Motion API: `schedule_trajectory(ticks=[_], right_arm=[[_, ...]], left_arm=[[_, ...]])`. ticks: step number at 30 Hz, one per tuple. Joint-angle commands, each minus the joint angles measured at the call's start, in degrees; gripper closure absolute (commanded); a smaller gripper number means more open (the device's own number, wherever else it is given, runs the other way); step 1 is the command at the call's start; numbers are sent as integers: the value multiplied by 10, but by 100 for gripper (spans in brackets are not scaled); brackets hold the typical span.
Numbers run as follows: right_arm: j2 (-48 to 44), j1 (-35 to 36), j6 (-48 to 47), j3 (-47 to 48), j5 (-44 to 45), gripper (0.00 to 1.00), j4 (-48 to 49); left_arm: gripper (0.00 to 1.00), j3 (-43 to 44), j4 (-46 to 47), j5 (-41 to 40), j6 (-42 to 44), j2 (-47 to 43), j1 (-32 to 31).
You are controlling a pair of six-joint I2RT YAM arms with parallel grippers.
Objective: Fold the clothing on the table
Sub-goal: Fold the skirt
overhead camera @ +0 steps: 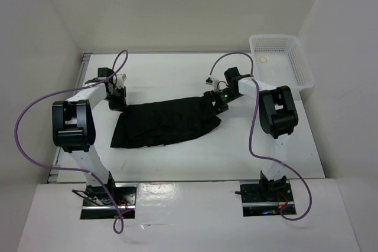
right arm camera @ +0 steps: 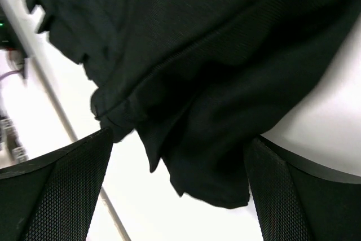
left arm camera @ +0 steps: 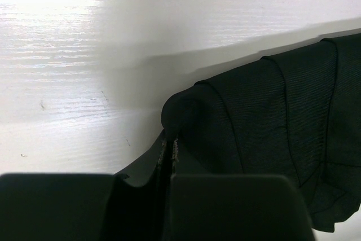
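Closest in the left wrist view, the left gripper [left arm camera: 169, 159] is clamped on a far corner of the black pleated soft-fabric skirt [overhead camera: 165, 123], which lies near the middle of the flat white rectangular table [overhead camera: 177, 69]. At the opposite far corner the right gripper [right arm camera: 180, 159] straddles fabric, jaws wide, likely readying a matching pinch. Both arms reach forward, wrists tipped down.
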Motion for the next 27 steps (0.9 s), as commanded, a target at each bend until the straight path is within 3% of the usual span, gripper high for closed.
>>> schedule_trajectory(ticks=[1, 8, 15, 19, 20, 22, 23, 27], right_arm=[[45, 12, -4, -5, -2, 2, 5], [40, 31, -4, 6, -14, 2, 5], [40, 65, 7, 12, -8, 11, 10], [40, 71, 12, 17, 8, 32, 20], [40, 71, 12, 17, 16, 45, 20], [40, 71, 19, 17, 27, 59, 27], [40, 71, 19, 17, 35, 72, 27], [32, 71, 25, 17, 94, 95, 32]], left_arm=[[100, -4, 1, 19, 4, -9, 4], [100, -4, 1, 19, 4, -9, 4], [100, -4, 1, 24, 4, -3, 4], [100, -4, 1, 24, 4, -3, 4], [100, -4, 1, 24, 4, -3, 4], [100, 1, 1, 31, 4, -3, 4], [100, 1, 1, 31, 4, -3, 4], [100, 6, -9, 60, 15, 7, 4]])
